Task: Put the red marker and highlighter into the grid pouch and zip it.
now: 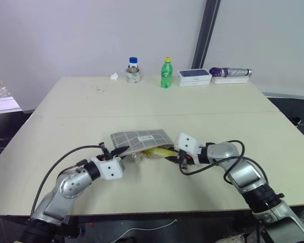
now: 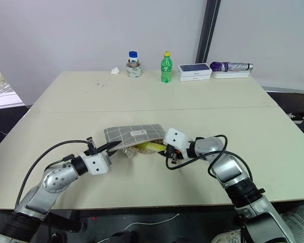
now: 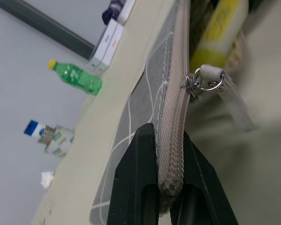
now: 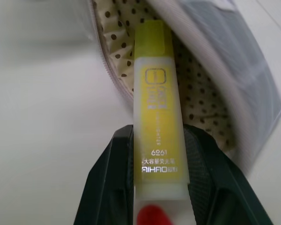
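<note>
Table (image 1: 81, 106): left end effector (image 3: 165, 180) pinching grid pouch (image 1: 142, 137) edge; right end effector (image 4: 159, 173) pinching highlighter (image 4: 158, 117), tip hidden inside.

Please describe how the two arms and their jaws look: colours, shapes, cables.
Both arms are silver metal with black joint bands. Each wrist is a white box with small dark holes. Loose black cables loop beside each arm. The left gripper and right gripper have black, wedge-shaped jaws.

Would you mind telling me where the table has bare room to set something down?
The wide middle strip between the grid pouch and the back row, from white bottle to purple umbrella, is bare. It is crowded at the pouch, where both grippers work.
</note>
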Tool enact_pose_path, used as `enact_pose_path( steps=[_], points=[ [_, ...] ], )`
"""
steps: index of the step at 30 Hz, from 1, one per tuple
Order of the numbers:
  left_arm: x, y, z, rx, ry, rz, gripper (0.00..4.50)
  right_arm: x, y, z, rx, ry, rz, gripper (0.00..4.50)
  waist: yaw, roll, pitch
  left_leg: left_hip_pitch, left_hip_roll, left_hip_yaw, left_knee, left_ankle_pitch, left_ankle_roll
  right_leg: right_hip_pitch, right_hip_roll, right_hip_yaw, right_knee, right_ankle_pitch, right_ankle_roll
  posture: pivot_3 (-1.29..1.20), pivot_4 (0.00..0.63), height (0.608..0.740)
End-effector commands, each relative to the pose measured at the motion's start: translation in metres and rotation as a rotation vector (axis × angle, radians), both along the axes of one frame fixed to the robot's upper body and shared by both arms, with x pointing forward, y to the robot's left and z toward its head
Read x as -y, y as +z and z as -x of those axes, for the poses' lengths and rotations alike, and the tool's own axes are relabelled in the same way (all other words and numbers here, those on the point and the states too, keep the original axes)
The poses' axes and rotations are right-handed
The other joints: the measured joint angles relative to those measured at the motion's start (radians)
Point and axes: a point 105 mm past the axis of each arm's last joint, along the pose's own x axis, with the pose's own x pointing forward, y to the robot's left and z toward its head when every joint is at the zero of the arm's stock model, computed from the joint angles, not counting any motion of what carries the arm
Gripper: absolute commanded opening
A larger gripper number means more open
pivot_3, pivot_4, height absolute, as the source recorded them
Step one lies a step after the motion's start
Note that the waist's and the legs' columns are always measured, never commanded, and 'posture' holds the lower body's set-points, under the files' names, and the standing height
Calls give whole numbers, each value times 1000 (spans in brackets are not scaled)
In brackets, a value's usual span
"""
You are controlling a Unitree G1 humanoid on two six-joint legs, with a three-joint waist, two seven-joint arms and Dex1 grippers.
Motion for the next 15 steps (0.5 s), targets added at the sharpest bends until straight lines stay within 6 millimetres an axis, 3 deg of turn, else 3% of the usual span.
enact_pose_path(
  steps=[1, 8, 11, 15],
  points=[
    [8, 16, 7, 2, -60, 66, 0, -20, 21, -3, 143, 52, 9, 907, -1, 0, 0, 0, 0, 0, 0, 0, 0, 0, 0, 0, 0, 0, 0, 0, 150, 740],
    [-8, 11, 12, -114, -60, 154, 0, -32, 30, 1, 218, 117, -27, 907, -1, 0, 0, 0, 0, 0, 0, 0, 0, 0, 0, 0, 0, 0, 0, 0, 150, 740],
    [-14, 15, 10, -117, -51, 185, 0, -36, 29, 4, 305, 200, 35, 907, 0, 0, 0, 0, 0, 0, 0, 0, 0, 0, 0, 0, 0, 0, 0, 0, 150, 740],
    [-17, 18, 8, -108, -51, 178, 0, -28, 20, 5, 410, 300, 166, 907, 0, 0, 0, 0, 0, 0, 1, 0, 0, 0, 0, 0, 0, 0, 0, 0, 150, 740]
  ],
)
